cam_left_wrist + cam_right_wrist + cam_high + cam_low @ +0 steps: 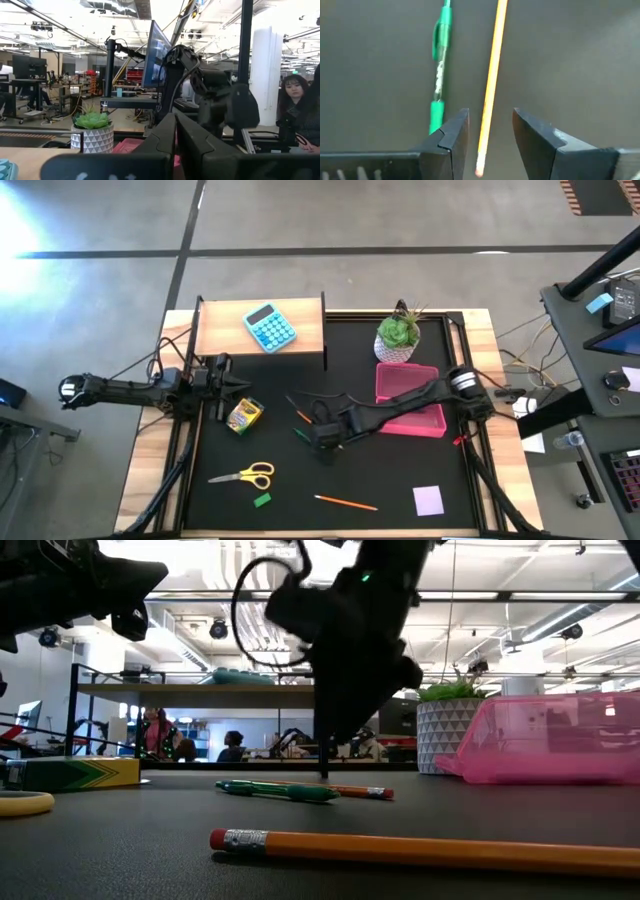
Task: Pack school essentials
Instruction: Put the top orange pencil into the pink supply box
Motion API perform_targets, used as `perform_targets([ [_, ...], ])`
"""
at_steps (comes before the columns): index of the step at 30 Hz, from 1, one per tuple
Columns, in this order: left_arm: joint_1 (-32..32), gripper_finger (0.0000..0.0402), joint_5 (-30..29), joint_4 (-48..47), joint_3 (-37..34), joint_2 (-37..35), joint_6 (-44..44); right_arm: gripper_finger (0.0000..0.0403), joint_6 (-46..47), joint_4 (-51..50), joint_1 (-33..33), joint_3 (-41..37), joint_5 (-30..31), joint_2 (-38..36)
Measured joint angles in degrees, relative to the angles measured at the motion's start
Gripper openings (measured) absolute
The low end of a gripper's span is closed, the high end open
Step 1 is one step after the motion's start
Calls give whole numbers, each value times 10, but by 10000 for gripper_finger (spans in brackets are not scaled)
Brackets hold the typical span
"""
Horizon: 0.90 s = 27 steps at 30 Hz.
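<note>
Here the left gripper (232,388) waits with fingers closed just above the crayon box (244,415). Mid-table, the right gripper (490,131) stands low with fingers apart, straddling an orange pencil (491,80); a green pen (439,75) lies beside it. The pink case (412,398) sits rightward.

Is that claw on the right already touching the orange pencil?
Apart. In the right wrist view, the right gripper is open, and the orange pencil runs down the gap between its fingers with dark table visible on both sides.

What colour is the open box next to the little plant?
Pink, see-through. The box shows best in the low view.
</note>
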Motion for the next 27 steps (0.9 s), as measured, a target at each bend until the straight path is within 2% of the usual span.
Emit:
perform_targets([
  [6,0,0,0,0,0,0,0,141,21,-5,-3,33,-20,50],
  [11,0,0,0,0,0,0,0,141,23,-14,-5,48,-12,78],
  [17,0,0,0,0,0,0,0,136,22,-14,-7,50,-10,87],
  [21,0,0,0,0,0,0,0,115,21,-14,-9,49,-13,86],
  [27,0,0,0,0,0,0,0,58,20,-16,-13,49,-16,86],
])
